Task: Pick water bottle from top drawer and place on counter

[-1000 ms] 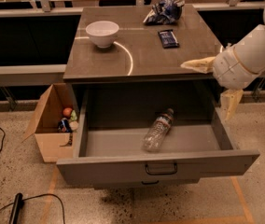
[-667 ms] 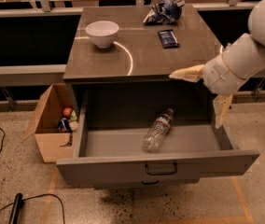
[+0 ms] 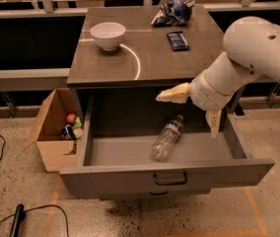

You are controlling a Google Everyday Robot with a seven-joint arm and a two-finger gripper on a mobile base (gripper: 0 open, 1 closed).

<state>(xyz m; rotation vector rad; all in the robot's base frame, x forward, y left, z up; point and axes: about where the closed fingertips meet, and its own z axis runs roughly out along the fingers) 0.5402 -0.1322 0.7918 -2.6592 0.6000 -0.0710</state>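
The water bottle [image 3: 167, 137], clear crinkled plastic with a dark cap, lies on its side in the open top drawer [image 3: 164, 174], cap toward the back right. My gripper [image 3: 194, 110] hangs over the drawer's right half, just above and right of the bottle. Its two cream fingers are spread wide, one pointing left [image 3: 172, 95], one pointing down [image 3: 214, 123]. It holds nothing. The counter [image 3: 150, 53] is the glossy grey-brown cabinet top behind the drawer.
A white bowl [image 3: 108, 35], a dark packet [image 3: 178, 40] and a blue crumpled bag [image 3: 173, 11] sit on the counter. A cardboard box [image 3: 56, 130] with small items stands left of the cabinet. A black cable [image 3: 17, 218] lies on the floor.
My gripper has moved left and down from beside the counter's right edge to over the open drawer, closer to the bottle. The bottle has not moved.
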